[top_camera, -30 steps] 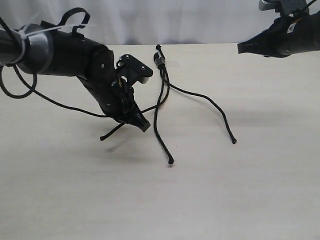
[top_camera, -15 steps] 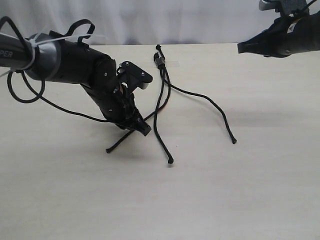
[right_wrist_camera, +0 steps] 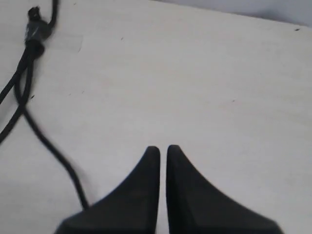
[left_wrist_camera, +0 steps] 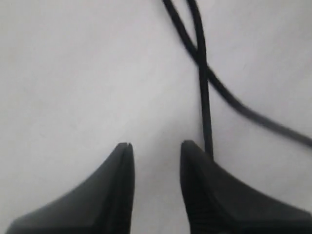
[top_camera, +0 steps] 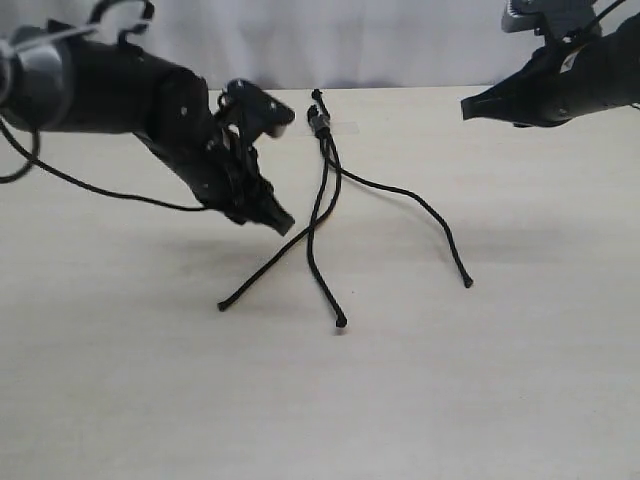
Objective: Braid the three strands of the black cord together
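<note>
Strands [top_camera: 311, 250] of black cord [top_camera: 320, 122] loose on table [top_camera: 520, 380] (left claw [top_camera: 284, 224] parted, empty)

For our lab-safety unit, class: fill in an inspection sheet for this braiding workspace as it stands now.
Surface: pale wood-look table.
Job's things: black cord, knotted end under clear tape; three strands fan out from it, crossing near the knot, not braided.
Clutter: nothing seen.
Grippers: left gripper open, nothing between its fingers, a strand running beside one of them; right gripper shut, empty, away from the cord.
Cables: left arm's cable trails over the table.
Surroundings: pale backdrop behind the table.
</note>
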